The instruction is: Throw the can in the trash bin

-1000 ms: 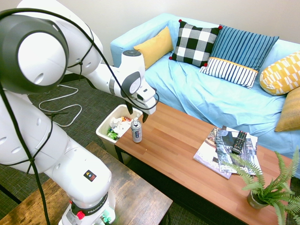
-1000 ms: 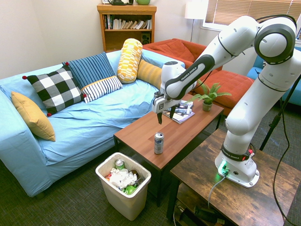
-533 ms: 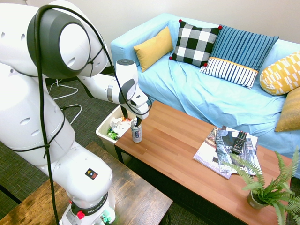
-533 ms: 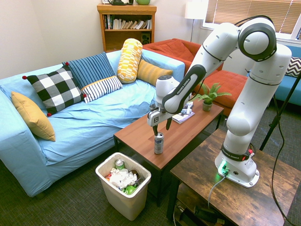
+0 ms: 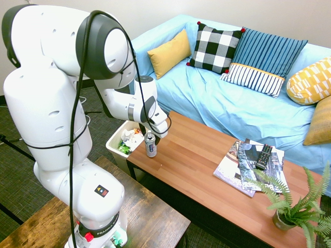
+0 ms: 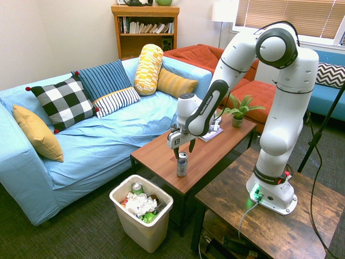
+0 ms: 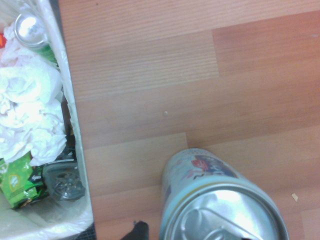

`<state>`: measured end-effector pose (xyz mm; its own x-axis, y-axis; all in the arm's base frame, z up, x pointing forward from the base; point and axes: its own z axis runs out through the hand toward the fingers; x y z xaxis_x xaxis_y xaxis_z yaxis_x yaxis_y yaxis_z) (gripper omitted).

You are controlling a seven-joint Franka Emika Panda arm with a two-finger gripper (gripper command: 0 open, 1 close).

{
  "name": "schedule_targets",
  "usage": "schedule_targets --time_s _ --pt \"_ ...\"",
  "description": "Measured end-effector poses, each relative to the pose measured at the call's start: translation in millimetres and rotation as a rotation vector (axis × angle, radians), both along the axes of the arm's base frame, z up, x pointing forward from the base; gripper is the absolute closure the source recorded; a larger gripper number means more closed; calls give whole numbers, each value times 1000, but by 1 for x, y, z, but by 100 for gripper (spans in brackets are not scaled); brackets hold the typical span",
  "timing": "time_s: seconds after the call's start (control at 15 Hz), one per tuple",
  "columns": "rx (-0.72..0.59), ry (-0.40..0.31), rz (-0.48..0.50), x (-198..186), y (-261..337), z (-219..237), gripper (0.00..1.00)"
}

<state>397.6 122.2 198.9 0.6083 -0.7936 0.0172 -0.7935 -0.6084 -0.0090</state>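
Hovering right over the can [image 6: 182,164], gripper [image 6: 183,153] wide open, fingers still above the top, nothing held. Can stands upright near the coffee table [image 6: 207,154] end, trash bin [image 6: 142,213] on the floor just below.

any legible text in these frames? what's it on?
"FRANKA": robot base, partly cut off.
Can label: print blurred, unreadable.
Magazines: too small to read.
Book spines on the shelf: too small to read.
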Motion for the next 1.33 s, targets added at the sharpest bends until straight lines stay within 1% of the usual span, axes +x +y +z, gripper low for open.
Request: schedule_targets --time_s 0.27,0.47,0.8,0.87,1.33 --pt "-8 22 -8 7 -1 -29 0" --pt "-17 26 -3 13 4 -37 0" --pt "-28 32 -8 11 13 -42 0" --pt "-29 32 -11 11 12 -42 100" --pt "-28 34 -24 11 9 -42 100"
